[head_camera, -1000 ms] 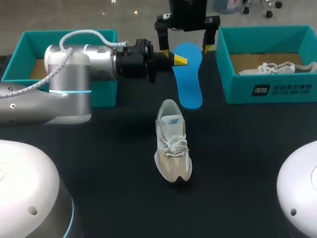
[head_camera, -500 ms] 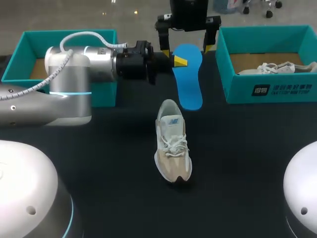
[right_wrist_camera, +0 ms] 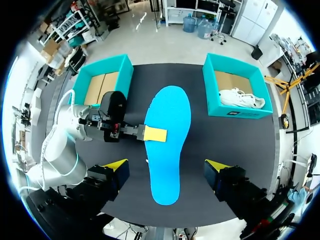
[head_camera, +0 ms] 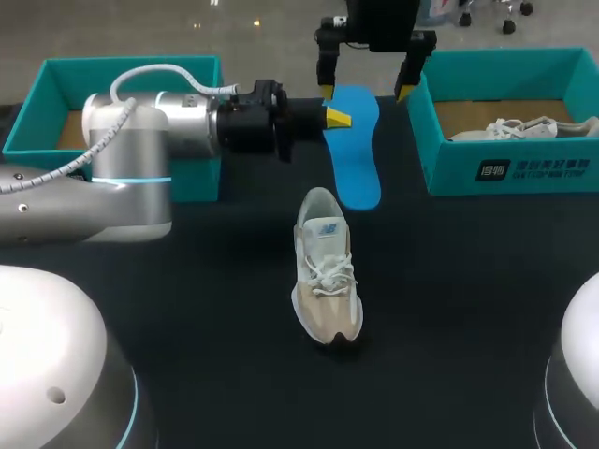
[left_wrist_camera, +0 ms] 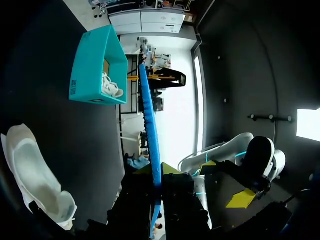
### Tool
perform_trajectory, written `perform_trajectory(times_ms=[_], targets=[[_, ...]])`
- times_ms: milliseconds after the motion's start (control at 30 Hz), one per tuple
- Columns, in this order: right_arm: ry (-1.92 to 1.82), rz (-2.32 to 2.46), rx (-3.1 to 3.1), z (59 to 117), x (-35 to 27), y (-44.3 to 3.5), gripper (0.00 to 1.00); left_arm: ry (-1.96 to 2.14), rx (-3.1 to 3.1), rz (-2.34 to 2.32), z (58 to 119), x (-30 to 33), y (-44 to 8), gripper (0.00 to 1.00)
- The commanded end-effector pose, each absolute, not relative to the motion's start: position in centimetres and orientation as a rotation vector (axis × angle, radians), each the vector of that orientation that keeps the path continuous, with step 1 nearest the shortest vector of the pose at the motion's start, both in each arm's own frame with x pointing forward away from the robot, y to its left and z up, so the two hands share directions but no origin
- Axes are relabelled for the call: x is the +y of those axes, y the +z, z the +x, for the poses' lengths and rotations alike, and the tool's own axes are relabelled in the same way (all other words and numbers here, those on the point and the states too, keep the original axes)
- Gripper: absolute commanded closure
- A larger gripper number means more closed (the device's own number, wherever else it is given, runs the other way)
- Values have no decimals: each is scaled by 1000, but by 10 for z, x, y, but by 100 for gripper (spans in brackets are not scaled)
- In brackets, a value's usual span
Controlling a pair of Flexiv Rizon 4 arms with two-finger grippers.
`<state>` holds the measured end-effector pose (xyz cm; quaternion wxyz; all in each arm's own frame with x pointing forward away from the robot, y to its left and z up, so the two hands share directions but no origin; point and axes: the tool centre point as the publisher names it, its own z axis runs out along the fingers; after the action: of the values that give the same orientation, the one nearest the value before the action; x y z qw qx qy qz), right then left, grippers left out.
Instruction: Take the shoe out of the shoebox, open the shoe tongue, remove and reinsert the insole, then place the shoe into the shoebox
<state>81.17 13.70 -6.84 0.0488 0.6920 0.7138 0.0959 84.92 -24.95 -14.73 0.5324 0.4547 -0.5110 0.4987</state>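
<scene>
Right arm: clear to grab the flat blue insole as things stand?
Likely yes. The right gripper hangs open, fingers either side of the flat blue insole, nothing between. The left gripper clamps one edge, clear of them.

**Likely a robotics lab bench**

A matte black tabletop (head_camera: 449, 281) serves as a test station. 2 industrial machines work it: a silver, cable-wrapped left robot arm (head_camera: 126, 154) and a white-domed right robot arm (head_camera: 582, 346). An open teal cardboard shoebox on the left (head_camera: 65, 79) and a matching teal shoebox on the right (head_camera: 562, 164) stand at the far corners.
</scene>
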Motion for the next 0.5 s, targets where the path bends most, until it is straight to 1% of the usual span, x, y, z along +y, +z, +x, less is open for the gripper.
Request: perform_trajectory(times_ms=[33, 200, 500], targets=[[539, 2165, 2228, 805, 115, -77, 0, 1194, -1219, 1088, 847, -248, -147, 100], [858, 2283, 2253, 807, 101, -78, 0, 1195, -1218, 1088, 846, -246, -146, 100], [1247, 2353, 2305, 807, 77, -80, 0, 1213, -1220, 1093, 848, -242, -145, 100]])
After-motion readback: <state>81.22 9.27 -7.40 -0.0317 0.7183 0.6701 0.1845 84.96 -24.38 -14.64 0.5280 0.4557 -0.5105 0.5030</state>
